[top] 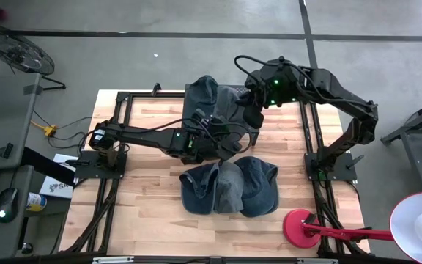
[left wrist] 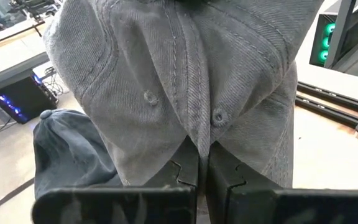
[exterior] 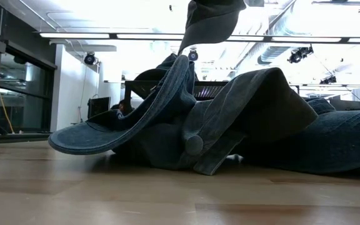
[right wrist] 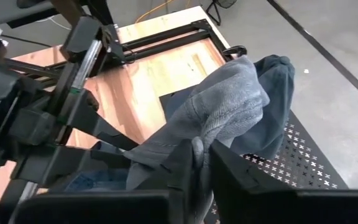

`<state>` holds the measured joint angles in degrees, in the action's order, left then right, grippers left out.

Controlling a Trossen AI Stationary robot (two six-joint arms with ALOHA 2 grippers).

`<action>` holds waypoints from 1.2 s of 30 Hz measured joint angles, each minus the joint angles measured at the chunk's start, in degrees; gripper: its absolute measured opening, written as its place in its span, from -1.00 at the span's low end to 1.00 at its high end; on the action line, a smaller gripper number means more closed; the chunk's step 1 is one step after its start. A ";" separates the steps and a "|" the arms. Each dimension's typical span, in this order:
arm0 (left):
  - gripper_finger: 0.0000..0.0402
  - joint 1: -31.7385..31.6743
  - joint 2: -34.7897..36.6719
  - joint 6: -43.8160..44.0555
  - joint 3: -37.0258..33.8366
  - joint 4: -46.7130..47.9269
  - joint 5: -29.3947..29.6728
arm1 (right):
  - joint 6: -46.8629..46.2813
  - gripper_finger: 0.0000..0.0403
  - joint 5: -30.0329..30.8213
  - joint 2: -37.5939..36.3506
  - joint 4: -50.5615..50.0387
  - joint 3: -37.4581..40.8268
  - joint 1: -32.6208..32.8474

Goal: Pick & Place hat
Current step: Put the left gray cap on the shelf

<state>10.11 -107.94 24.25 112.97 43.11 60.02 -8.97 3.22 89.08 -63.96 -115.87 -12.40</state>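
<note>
Both grippers are shut on a grey cap (top: 229, 103) over the table's far middle. It fills the left wrist view (left wrist: 185, 81), and in the low view its lower part (exterior: 211, 19) hangs clear above the table. My left gripper (top: 233, 136) reaches in from the table's left, and my right gripper (top: 251, 110) from the right. A heap of blue denim hats (top: 229, 187) lies on the near middle of the table. Another blue hat (top: 204, 92) rests on a black mat at the far edge. My left gripper (left wrist: 202, 171) pinches a fold of the grey cap's crown along a seam (left wrist: 197, 134), just under two eyelets, coming from the table's left. The cap is lifted clear of the table. My right gripper (right wrist: 204, 168) pinches a bunched fold of the same cap (right wrist: 197, 146) between its two fingers, slanting down from the far right. The cloth bulges out beyond the fingers.
A black perforated mat (right wrist: 291, 155) lies at the table's far edge with the blue hat (right wrist: 272, 87) on it. Black frame rails (top: 123, 103) run along the table's left and right sides. Bare wood (top: 145, 213) shows near left. A red lamp base (top: 299, 224) stands near right.
</note>
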 joint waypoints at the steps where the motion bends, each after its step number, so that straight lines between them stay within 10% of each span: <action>1: -1.00 0.00 0.00 0.00 0.00 0.00 -0.06 | 0.17 -0.89 -0.46 0.00 0.00 0.00 0.00; 12: -0.97 0.00 0.02 0.02 0.00 0.00 -1.06 | 1.89 -0.91 -0.69 0.00 2.03 0.00 0.00; 26: -0.34 0.02 1.20 -9.29 1.29 1.88 -3.42 | 2.96 -0.91 -0.52 -2.92 0.45 0.00 0.02; 36: -0.26 0.02 3.04 -13.24 8.65 9.48 -5.23 | 10.16 -0.91 -5.86 -4.24 -5.35 0.00 0.00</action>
<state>10.13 -104.90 11.01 121.62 52.59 54.78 1.19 -2.64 84.84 -69.31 -115.87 -12.40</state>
